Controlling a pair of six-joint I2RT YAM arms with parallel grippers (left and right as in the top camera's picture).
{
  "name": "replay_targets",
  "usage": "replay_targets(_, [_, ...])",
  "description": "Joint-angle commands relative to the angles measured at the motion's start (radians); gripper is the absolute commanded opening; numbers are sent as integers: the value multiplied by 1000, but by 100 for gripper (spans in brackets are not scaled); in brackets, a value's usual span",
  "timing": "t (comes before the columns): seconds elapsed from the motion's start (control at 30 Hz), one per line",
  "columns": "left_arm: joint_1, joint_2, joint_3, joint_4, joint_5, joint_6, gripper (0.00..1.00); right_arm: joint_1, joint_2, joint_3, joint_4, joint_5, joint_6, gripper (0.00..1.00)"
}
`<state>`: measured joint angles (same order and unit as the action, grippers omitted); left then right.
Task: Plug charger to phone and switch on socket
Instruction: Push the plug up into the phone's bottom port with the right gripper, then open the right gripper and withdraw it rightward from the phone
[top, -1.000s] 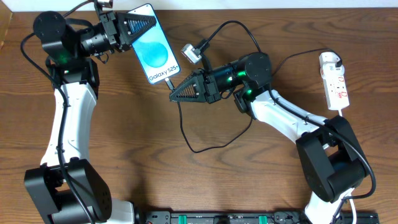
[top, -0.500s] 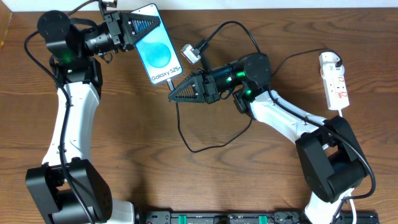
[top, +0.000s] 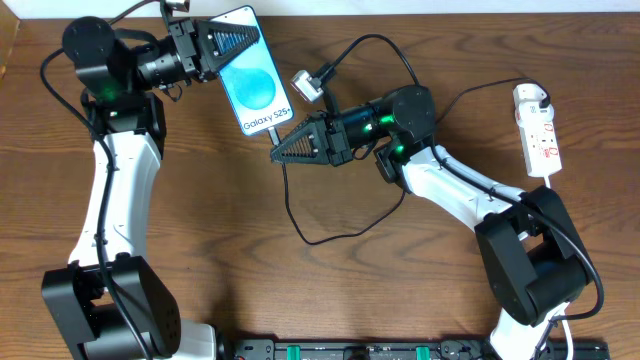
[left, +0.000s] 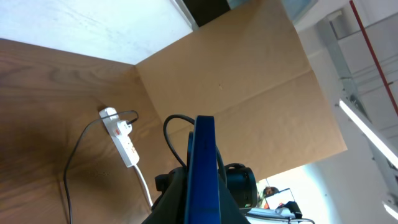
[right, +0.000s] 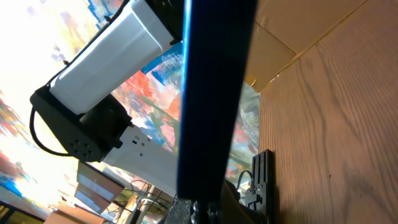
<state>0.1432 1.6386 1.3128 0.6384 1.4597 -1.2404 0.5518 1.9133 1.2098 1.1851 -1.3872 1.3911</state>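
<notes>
Left fingers (top: 228, 42) gripped the phone (top: 255, 88) above the tabletop (top: 300, 300); right fingers (top: 302, 147) clamped the charger (top: 289, 202) plug at its lower end

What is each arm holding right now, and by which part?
Left pincer grips the phone by its top end; right pincer holds the charger near its plug tip.

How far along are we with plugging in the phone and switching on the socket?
Done: the left tool is shut on the phone, holding it up with the screen lit. In hand: the right tool grips the charger, plug tip at the phone's bottom edge; I cannot tell whether it is seated. Left: the socket lies far right with no tool near it, so its switch is not yet pressed.
</notes>
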Motion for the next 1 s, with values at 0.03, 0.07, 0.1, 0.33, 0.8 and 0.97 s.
replay_targets(0.03, [-45,-10,17,6,111,17,7,-17,-13,11,4,215,7,1])
replay_targets(0.07, [-45,-10,17,6,111,17,7,-18,-13,11,4,218,7,1])
replay_targets(0.1, [-45,-10,17,6,111,17,7,-18,-13,11,4,222,7,1])
replay_targets(0.33, [-45,-10,17,6,111,17,7,-21,-13,11,4,228,7,3])
replay_targets(0.8, [38,-10,17,6,112,35,7,-22,-13,11,4,97,-17,99])
replay_targets(0.97, [77,-10,17,6,112,35,7,-36,-13,11,-3,82,-47,99])
